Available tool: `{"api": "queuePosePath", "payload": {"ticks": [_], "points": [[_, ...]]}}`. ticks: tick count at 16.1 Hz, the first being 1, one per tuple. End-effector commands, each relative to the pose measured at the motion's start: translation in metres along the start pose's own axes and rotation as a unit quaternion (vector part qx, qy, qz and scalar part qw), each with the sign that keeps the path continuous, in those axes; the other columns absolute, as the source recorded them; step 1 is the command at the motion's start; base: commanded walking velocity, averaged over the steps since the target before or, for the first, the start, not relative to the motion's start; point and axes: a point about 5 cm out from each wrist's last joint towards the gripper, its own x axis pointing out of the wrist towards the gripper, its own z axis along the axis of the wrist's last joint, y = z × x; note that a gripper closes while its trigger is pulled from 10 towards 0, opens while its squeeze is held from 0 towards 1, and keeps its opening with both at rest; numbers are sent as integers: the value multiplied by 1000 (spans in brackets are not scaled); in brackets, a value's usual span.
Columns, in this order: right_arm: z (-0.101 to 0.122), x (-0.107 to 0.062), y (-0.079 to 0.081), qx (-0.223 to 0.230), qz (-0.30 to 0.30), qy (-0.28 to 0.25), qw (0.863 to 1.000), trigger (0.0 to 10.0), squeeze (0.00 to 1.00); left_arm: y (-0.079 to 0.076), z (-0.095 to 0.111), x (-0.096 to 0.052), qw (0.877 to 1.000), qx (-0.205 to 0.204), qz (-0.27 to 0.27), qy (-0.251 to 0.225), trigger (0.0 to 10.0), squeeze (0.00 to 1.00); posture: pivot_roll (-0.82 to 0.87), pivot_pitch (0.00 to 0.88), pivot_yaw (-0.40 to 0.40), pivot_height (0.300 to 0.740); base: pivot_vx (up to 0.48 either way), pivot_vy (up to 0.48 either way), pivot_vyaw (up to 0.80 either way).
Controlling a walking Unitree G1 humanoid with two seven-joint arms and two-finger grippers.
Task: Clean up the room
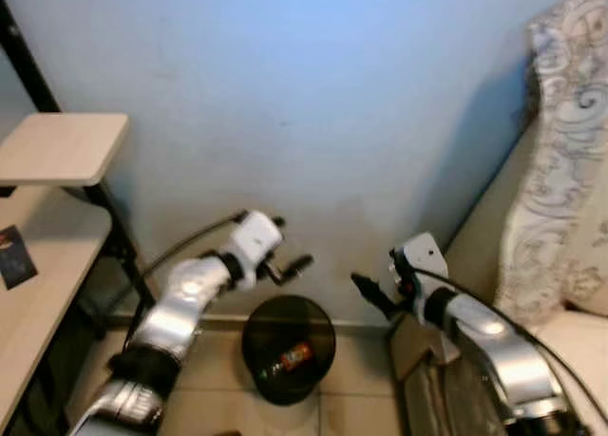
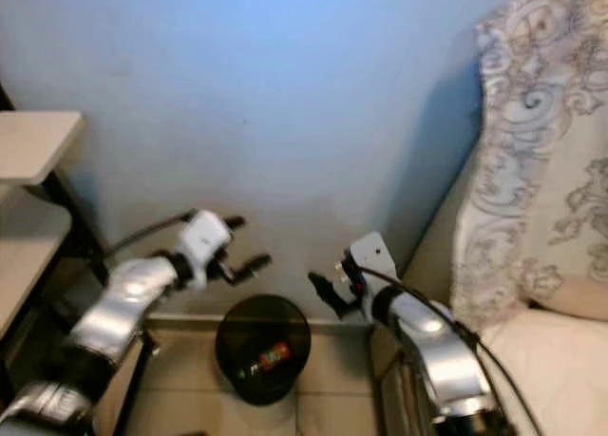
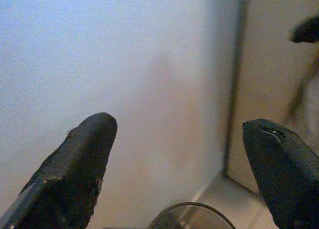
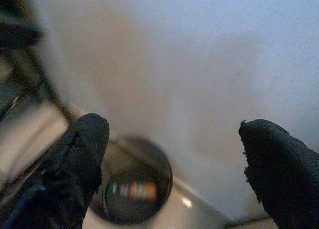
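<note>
**Surroundings: wall, shelving, sofa, floor**

A plain pale blue wall [image 1: 313, 104] fills the background, meeting a tiled beige floor [image 1: 366, 360] at a low skirting line. On the left stands a shelf unit [image 1: 59, 149] with light wood boards on a black frame; a small dark card [image 1: 13, 255] lies on its lower board. On the right, a cream sofa [image 2: 560, 350] carries a throw [image 2: 541, 142] patterned with grey swirls, draped over its backrest.
</note>
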Motion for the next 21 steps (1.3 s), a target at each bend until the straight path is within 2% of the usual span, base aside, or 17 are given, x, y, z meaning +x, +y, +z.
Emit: {"api": "queuePosePath", "payload": {"ticks": [1,4,6,9,10,12,13,15,17,20,21], "points": [[-4,-2,-5,21,-39,-6,999,10000,0,4,3,-7,1000,-14,28,2,10000,988,-25,0,13,740,0,0,0],[-14,-1,0,89,-132,-19,987,10000,0,10,10,-33,988,-49,144,-12,10000,694,-3,0,14,740,0,0,-500],[-19,-6,3,124,-148,-22,981,10000,0,7,10,-45,982,-58,179,0,10000,659,9,0,3,740,0,0,-750],[-27,-15,7,146,-173,-22,974,10000,0,1,-5,-70,971,-77,222,51,10000,655,36,0,-33,740,0,0,-769],[-30,-20,5,160,-188,-22,969,10000,0,-5,-11,-79,967,-91,231,63,10000,651,38,0,-34,740,0,0,-769],[-33,-23,2,142,-208,-17,968,10000,0,-10,-13,-81,964,-105,235,72,10000,659,32,0,-26,740,0,0,-769],[-21,-26,-6,158,-222,-62,960,10000,0,-14,-15,-81,961,-114,238,81,10000,659,37,0,-29,740,0,0,-788],[-14,-26,-8,171,-224,-80,956,10000,0,-13,-12,-80,961,-113,241,79,10000,659,38,0,-29,740,0,0,-781],[-8,-24,-12,174,-246,-102,948,10000,0,-9,-10,-74,957,-137,249,64,10000,663,41,0,-34,740,0,0,-772],[5,-16,-12,144,-255,-120,949,10000,0,-9,-7,-70,958,-141,244,62,10000,659,30,0,-35,740,0,0,-756],[7,-11,-13,121,-272,-124,947,10000,0,-2,-9,-68,953,-141,259,70,10000,667,24,0,-34,740,0,0,-763]]}}
